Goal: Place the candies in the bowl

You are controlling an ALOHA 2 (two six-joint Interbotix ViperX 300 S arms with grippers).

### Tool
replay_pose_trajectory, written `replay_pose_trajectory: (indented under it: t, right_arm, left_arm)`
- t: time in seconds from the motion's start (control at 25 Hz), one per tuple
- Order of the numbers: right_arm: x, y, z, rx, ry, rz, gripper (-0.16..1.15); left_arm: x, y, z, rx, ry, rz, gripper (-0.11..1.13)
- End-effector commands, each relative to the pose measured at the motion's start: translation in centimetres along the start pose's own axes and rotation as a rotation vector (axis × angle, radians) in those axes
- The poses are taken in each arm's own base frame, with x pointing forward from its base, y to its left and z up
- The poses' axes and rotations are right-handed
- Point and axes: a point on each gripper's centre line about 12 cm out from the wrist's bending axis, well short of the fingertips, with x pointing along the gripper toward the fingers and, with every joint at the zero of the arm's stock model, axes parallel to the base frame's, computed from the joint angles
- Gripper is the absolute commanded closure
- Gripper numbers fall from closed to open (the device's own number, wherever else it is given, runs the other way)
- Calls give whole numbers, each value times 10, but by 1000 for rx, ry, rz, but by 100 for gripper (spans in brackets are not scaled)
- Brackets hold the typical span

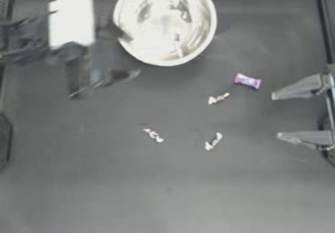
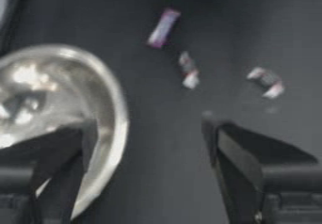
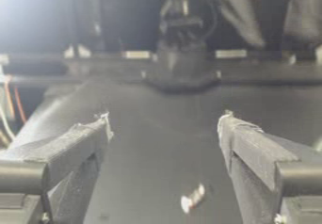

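Four candies lie loose on the table (image 1: 163, 193), all on the near side of the bowl (image 1: 163, 24) and three of them toward the right arm's side of it. The pink-purple candy (image 1: 247, 81) sits closest to the right edge; a white candy (image 1: 218, 98) lies just beside it, slightly nearer the bowl's centre line. Two more white ones lie farther from the bowl: one (image 1: 154, 135) almost straight below the bowl's middle, the other (image 1: 213, 141) to its right. A fifth may already be in the bowl, though glare on its glossy inside makes that impossible to confirm.

Your left gripper (image 1: 105, 78) is blurred in the overhead view, just off the bowl's lower left rim. Its wrist camera shows the jaws spread wide with nothing between them, one jaw in front of the bowl's rim, the pink-purple candy and two white ones ahead of it.

Your right gripper (image 1: 298, 112) waits at the right edge, jaws wide apart and empty, well away from the bowl. It is the nearer one to the pink-purple candy, which lies just off its upper jaw with its long axis running roughly across the table. The lower right white candy lies tilted ahead of its other jaw, so either pick likely suits the right arm.
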Motion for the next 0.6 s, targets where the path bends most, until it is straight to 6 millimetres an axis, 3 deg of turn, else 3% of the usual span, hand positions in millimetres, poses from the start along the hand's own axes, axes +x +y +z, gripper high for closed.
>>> replay_pose_trajectory:
  t: [0.04,0.4,0.6]
  right_arm:
    - [4,-6,11,15,11,-32,0]
    - [9,-19,20,55,175,-101,0]
    - [12,-51,17,128,383,-252,0]
  left_arm:
    - [-35,-22,0,4,-152,-29,5]
    - [-60,-54,-28,-9,-244,-108,5]
    - [-69,-61,-42,-29,-287,-124,5]
